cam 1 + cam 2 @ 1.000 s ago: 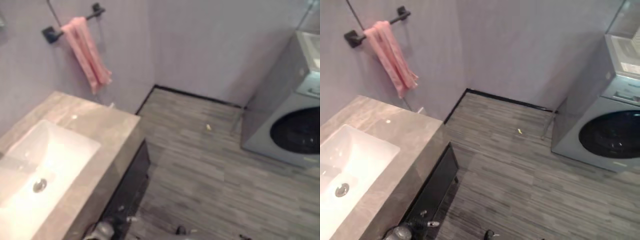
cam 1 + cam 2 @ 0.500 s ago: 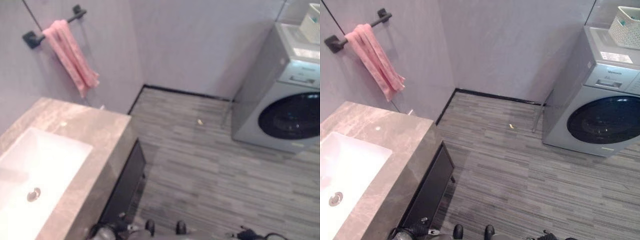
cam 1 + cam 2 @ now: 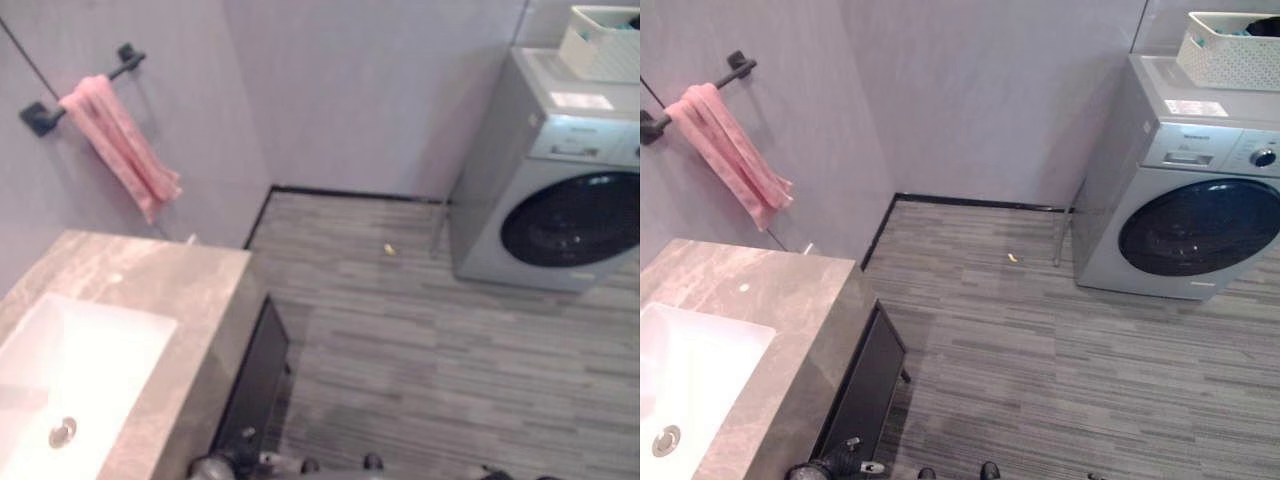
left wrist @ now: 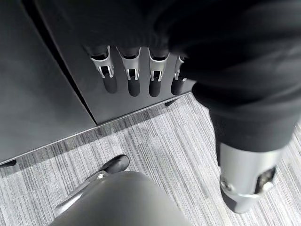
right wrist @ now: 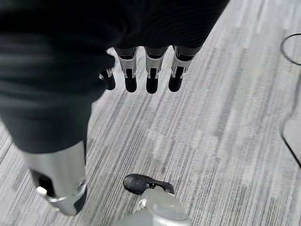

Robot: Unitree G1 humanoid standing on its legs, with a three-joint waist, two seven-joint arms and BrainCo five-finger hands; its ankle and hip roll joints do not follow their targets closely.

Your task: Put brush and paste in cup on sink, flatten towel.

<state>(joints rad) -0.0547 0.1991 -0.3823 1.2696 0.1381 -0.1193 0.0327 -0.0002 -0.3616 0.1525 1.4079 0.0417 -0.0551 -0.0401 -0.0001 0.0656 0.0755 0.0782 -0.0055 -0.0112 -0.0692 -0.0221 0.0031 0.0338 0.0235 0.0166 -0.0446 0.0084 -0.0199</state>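
The sink (image 3: 70, 370) sits at eight o'clock, the pink towel (image 3: 120, 150) bunched on its bar at ten. Soft, light cloth — best pinched at its hanging edges and drawn sideways. Both hands — left hand (image 4: 136, 75), right hand (image 5: 146, 75) — hang empty, fingers straight.

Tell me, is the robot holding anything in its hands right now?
No. The left hand and right hand both hang open and empty above the floor.
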